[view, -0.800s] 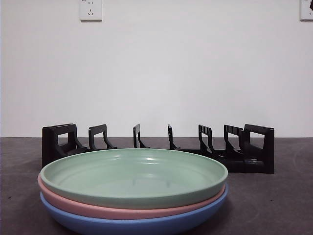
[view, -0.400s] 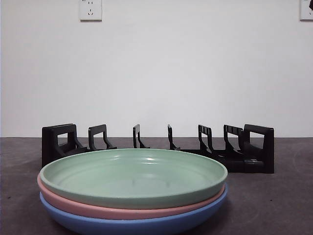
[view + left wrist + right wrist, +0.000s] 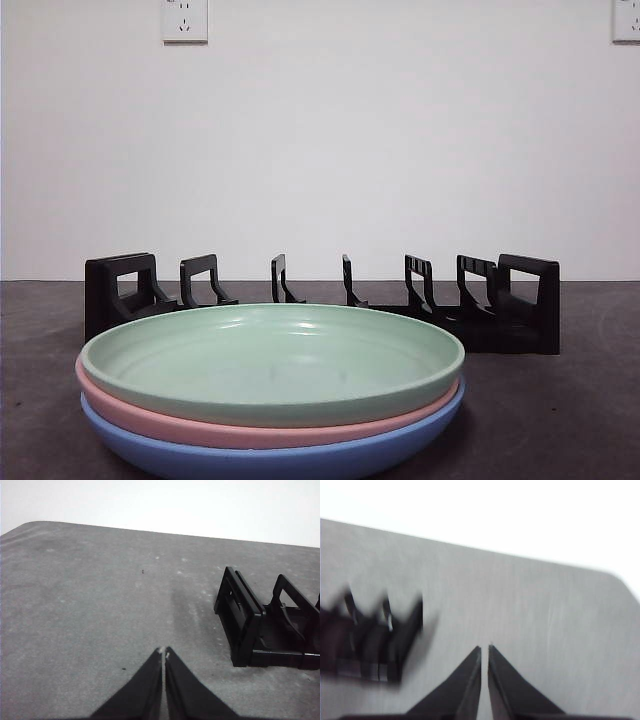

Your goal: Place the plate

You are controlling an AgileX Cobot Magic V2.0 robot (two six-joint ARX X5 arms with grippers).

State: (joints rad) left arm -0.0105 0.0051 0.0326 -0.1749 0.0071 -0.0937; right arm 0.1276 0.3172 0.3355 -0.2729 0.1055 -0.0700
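A stack of three plates stands close in the front view: a green plate (image 3: pixel 272 357) on top, a pink plate (image 3: pixel 200 428) under it and a blue plate (image 3: pixel 270 462) at the bottom. Behind them stands a black slotted plate rack (image 3: pixel 320 298). One end of the rack shows in the left wrist view (image 3: pixel 265 625) and the other end, blurred, in the right wrist view (image 3: pixel 370 640). My left gripper (image 3: pixel 163 652) is shut and empty above bare table. My right gripper (image 3: pixel 484 649) is shut and empty, beside the rack's end. Neither arm shows in the front view.
The dark grey table (image 3: pixel 560 410) runs back to a white wall. Two wall sockets (image 3: pixel 185 20) sit high on the wall. The table's far rounded corner shows in the left wrist view (image 3: pixel 35 525).
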